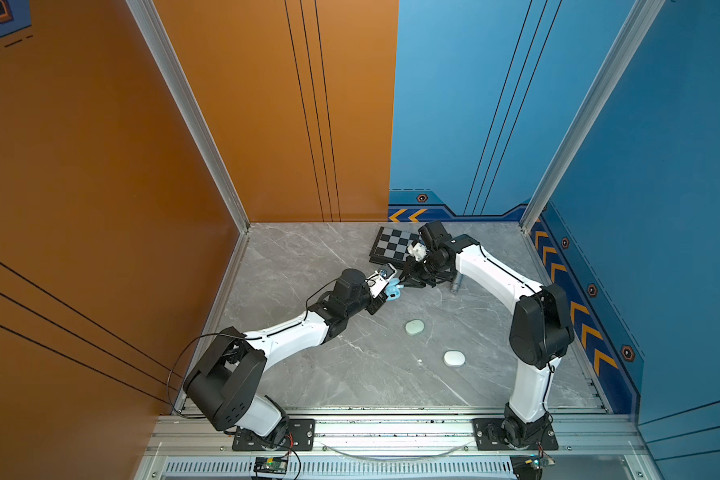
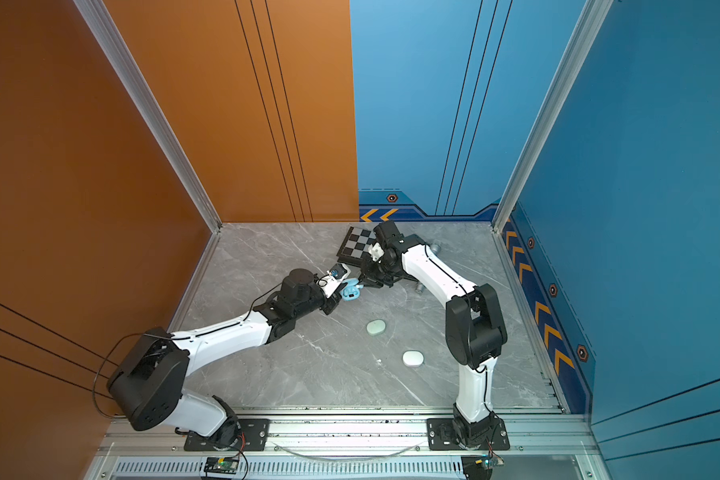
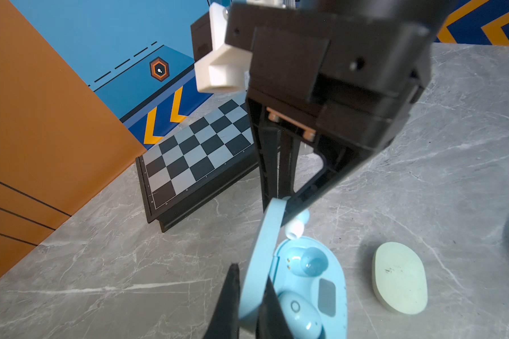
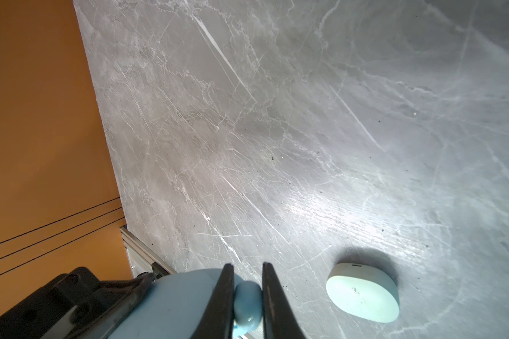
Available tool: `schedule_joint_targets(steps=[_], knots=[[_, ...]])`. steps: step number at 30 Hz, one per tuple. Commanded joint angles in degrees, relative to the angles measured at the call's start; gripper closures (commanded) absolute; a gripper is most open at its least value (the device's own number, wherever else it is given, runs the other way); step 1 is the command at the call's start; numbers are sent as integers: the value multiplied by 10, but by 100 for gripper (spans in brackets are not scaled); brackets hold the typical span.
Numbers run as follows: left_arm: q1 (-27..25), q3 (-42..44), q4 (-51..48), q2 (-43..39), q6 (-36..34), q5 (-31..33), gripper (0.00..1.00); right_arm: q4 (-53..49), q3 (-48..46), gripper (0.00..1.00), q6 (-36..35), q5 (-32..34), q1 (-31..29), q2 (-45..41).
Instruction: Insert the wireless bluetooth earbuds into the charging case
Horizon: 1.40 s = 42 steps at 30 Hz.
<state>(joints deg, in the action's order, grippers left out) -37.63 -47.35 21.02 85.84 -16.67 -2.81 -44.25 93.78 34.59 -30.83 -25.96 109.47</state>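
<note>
A light blue charging case (image 3: pixel 332 281) is held open above the grey marble table, also visible in both top views (image 1: pixel 393 292) (image 2: pixel 350 291). My left gripper (image 3: pixel 251 273) is shut on its raised lid (image 3: pixel 262 234). One light blue earbud (image 3: pixel 300 317) sits in the socket nearer the left wrist camera. The other socket (image 3: pixel 309 261) is empty. My right gripper (image 4: pixel 247 270) is shut on a second light blue earbud (image 4: pixel 247 302), which hangs just above that empty socket with its white tip (image 3: pixel 294 230) pointing down.
A mint green closed case (image 1: pixel 415 327) (image 3: pixel 400 281) lies on the table, lower than the open case. A white closed case (image 1: pixel 454 358) lies nearer the front. A folded chessboard (image 1: pixel 393 245) sits at the back under the right arm. A small silver piece (image 1: pixel 457 286) lies beside that arm.
</note>
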Motion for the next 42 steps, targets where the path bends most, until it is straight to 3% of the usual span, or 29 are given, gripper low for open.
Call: schedule_joint_targets(steps=[1,42], knots=[[-6,-18,7,6,7,13,100,9,-6,82,6,-7,-12,-28],[-8,-16,6,23,11,20,100,25,-6,73,43,-11,-27,-23]])
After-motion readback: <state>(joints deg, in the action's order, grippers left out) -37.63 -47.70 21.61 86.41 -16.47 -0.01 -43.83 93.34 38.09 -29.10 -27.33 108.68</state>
